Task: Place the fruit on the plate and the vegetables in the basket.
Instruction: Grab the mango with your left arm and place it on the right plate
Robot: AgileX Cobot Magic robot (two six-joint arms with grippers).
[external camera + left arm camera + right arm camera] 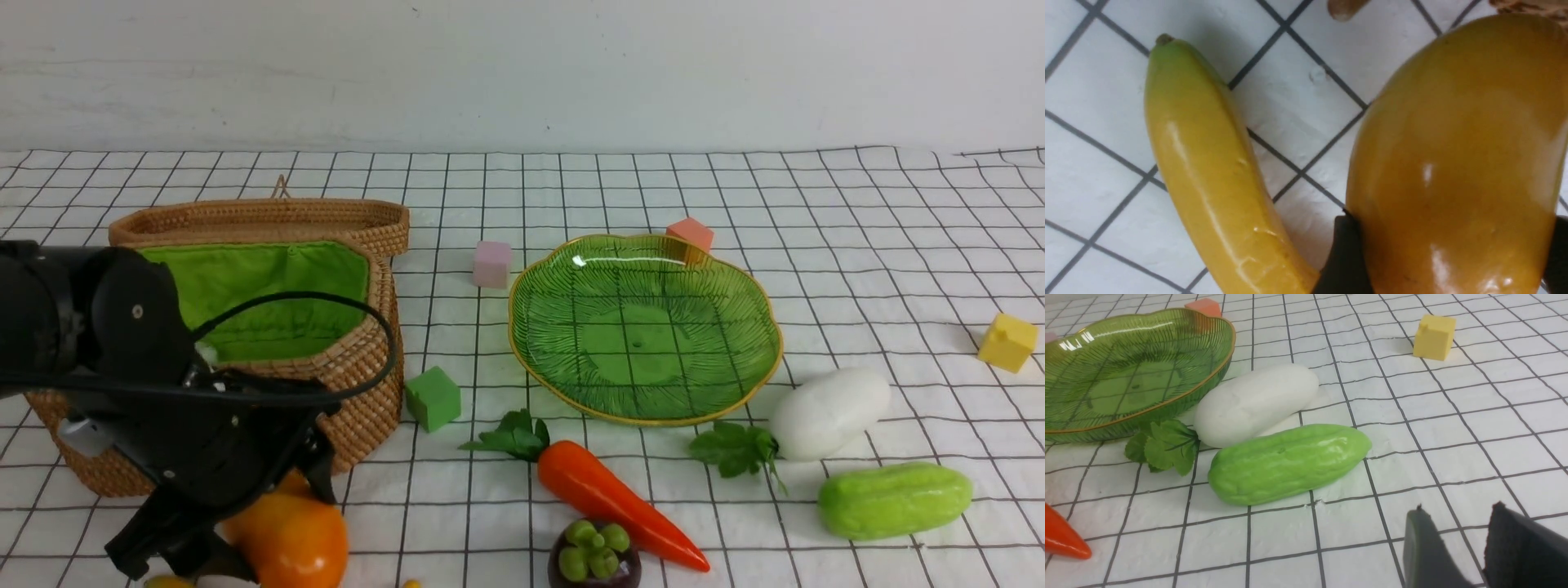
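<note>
The left gripper [1451,257] clamps the mango [1453,143] between its fingers, well left of the plate [653,343], with the banana [1208,163] lying just beside it. The right gripper [1457,514] stands parted and empty, right of the plate, near the cucumber [1286,461] and radish [1257,402]. The carrot [608,494] and mangosteen [594,557] lie in front of the plate, and the basket [359,384] sits to its left.
</note>
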